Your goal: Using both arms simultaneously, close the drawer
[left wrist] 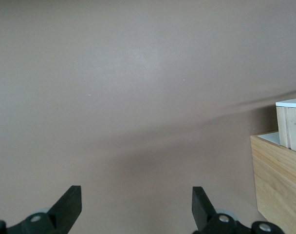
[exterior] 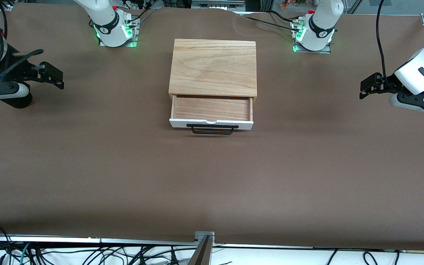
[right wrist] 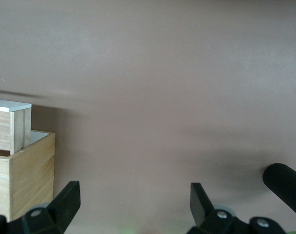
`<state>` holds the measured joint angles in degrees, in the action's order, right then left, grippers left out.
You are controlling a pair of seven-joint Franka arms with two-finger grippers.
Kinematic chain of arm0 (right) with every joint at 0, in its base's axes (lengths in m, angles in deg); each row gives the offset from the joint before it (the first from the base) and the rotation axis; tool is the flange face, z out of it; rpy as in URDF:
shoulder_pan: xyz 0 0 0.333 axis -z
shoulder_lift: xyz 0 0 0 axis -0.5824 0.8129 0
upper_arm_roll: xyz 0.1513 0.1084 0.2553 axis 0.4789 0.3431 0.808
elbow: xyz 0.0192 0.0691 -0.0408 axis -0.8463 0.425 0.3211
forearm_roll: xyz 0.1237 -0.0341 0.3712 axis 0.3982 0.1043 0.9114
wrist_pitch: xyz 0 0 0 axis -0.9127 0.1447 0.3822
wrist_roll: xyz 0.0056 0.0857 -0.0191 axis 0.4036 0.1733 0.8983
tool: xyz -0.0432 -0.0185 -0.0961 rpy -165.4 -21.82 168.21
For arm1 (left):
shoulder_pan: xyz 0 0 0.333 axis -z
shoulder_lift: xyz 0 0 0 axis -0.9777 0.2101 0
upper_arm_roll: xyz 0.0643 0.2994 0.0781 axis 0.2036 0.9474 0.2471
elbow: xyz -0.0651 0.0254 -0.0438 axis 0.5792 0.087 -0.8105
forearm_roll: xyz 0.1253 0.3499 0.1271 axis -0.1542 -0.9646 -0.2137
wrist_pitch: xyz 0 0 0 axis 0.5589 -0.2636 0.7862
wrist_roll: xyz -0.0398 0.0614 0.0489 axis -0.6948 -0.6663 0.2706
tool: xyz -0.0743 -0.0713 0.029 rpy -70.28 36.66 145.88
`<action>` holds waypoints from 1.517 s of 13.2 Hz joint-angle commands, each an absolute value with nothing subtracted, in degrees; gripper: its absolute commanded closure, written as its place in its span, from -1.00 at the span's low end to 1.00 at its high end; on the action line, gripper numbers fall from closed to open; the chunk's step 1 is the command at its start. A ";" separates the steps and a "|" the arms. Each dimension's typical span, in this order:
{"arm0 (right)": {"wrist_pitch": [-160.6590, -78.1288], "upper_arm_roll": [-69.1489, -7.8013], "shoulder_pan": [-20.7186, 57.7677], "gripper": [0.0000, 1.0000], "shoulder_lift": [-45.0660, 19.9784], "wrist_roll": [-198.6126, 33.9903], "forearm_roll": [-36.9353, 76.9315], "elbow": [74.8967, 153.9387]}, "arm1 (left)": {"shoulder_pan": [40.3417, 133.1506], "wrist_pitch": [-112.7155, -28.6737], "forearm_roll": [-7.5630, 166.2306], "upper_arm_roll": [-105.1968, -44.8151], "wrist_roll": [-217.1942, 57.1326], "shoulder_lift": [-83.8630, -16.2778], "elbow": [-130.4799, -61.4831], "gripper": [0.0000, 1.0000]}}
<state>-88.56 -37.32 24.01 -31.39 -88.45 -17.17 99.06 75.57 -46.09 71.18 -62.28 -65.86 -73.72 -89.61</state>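
The drawer (exterior: 212, 108) stands pulled out of a light-wood box (exterior: 213, 68) in the middle of the table; its white front panel (exterior: 211, 124) with the black wire handle (exterior: 212, 129) faces the front camera. My left gripper (exterior: 367, 85) hangs open and empty over the table at the left arm's end, apart from the box. My right gripper (exterior: 53, 75) hangs open and empty at the right arm's end. The drawer's end shows in the left wrist view (left wrist: 290, 122) and the right wrist view (right wrist: 10, 124). Both grippers' fingers are wide apart (left wrist: 137, 207) (right wrist: 135, 204).
The brown table cover (exterior: 212, 176) spreads all round the box. The two green-lit arm bases (exterior: 114, 31) (exterior: 313, 35) stand farther from the front camera than the box. Cables lie along the table's near edge (exterior: 87, 254).
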 commanded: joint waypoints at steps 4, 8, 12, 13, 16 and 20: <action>-88.24 -37.33 25.33 -1.00 -31.35 -88.22 -16.50 98.89 | 75.32 -45.82 70.34 -62.48 -64.62 -73.49 -88.91 -1.00; -88.15 -37.42 25.60 -1.00 -31.17 -88.40 -16.41 98.98 | 75.32 -45.82 70.34 -62.48 -64.70 -73.49 -88.91 -1.00; -88.15 -37.51 25.52 -1.00 -31.17 -88.40 -16.41 98.80 | 75.32 -45.82 70.34 -62.48 -64.70 -73.49 -88.91 -1.00; -88.15 -37.42 25.43 -1.00 -31.17 -88.40 -16.41 98.80 | 75.32 -45.82 70.34 -62.48 -64.62 -73.49 -88.91 -1.00; -88.15 -37.42 25.43 -1.00 -31.17 -88.48 -16.32 98.80 | 75.32 -45.82 70.34 -62.48 -64.70 -73.49 -88.91 -1.00; -88.15 -37.33 25.25 -1.00 -31.17 -88.57 -16.32 98.80 | 75.32 -45.82 70.34 -62.48 -64.70 -73.49 -88.91 -1.00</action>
<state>-88.56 -37.55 25.02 -31.08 -88.45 -17.09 99.13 75.57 -46.09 71.18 -62.28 -65.86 -73.72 -89.61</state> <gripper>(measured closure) 0.000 0.000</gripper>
